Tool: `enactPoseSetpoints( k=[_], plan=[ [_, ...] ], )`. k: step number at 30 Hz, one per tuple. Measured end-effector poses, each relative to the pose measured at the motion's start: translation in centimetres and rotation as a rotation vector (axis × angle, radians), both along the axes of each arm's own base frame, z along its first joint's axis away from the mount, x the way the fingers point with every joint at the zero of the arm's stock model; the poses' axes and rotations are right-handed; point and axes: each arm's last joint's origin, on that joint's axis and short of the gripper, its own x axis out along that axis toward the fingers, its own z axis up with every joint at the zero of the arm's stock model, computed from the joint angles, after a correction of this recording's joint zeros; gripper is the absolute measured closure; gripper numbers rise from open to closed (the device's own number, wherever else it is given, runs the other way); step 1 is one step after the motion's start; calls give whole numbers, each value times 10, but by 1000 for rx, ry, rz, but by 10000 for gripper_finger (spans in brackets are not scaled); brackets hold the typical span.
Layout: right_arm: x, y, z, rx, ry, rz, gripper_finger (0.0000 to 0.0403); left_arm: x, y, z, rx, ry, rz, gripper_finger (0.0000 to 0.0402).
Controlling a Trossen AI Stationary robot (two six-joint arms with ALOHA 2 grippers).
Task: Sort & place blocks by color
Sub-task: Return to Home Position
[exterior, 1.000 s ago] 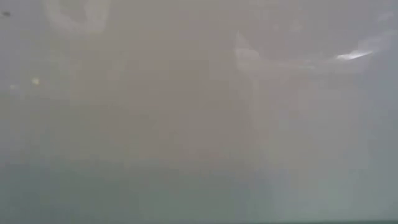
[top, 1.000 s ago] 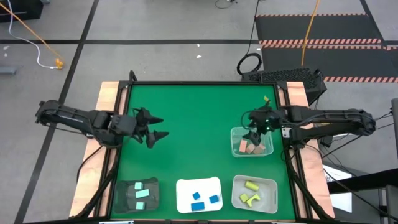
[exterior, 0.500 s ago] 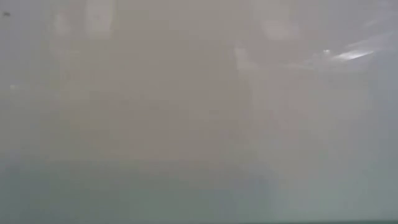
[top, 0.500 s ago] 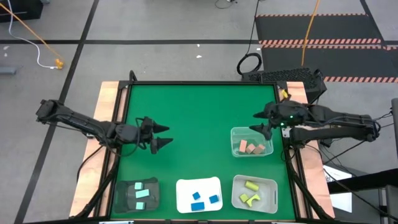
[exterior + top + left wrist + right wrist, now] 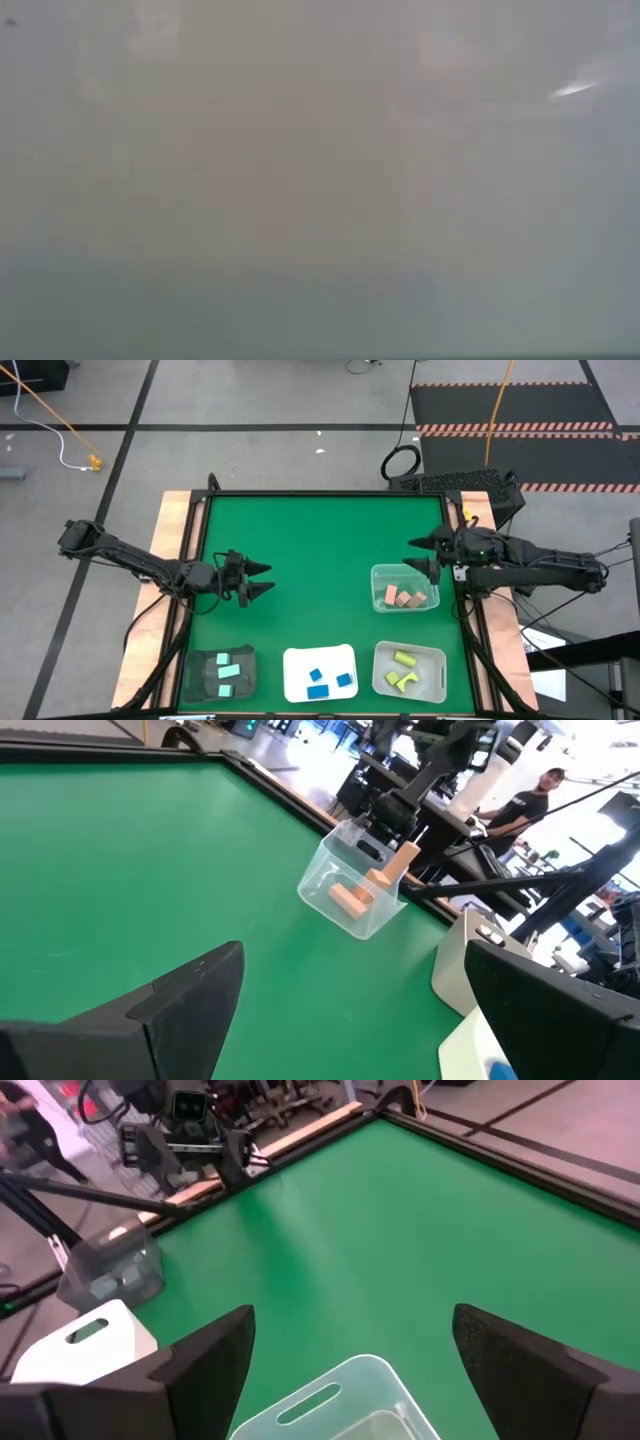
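I am holding my right gripper [image 5: 408,556] high above the far rim of the clear bin [image 5: 376,588]. Its jaws are open wide, with nothing in them. My left gripper [image 5: 268,578] is hanging over the green mat [image 5: 320,540] on the other side, well apart from the bins. Its jaws are gaping wide and empty too.

The tan blocks [image 5: 405,598] are lying inside the clear bin, on the near side of my right jaws, so my right arm is the closer one to them. From my left wrist I am seeing one tan bar lying flat and another leaning up by the bin wall.

The mint blocks [image 5: 230,672] are sitting in the dark bin [image 5: 192,675], the blue blocks [image 5: 319,676] on the white tray [image 5: 300,660], and the yellow blocks [image 5: 403,658] in the gray bin [image 5: 440,660]. I am not seeing any block out on the mat.

So I am thinking the sorting is done, and my arms are only needing to pull back to their own sides. My right arm is well above that rim.
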Motion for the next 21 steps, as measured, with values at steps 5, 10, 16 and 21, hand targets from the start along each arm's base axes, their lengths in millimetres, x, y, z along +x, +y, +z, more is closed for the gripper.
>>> enactPoseSetpoints(
  k=[5,10,16,21],
  plan=[
    [1,0,-30,32,-76,-7,73,0,0,0,3,1,0,23],
    [3,0,-55,26,-159,-6,73,0,0,-1,5,10,0,23],
    [8,0,-77,32,-284,17,73,0,0,-1,-17,7,3,23],
    [9,0,-91,26,-344,22,73,0,0,-1,-19,6,3,23]
  ],
)
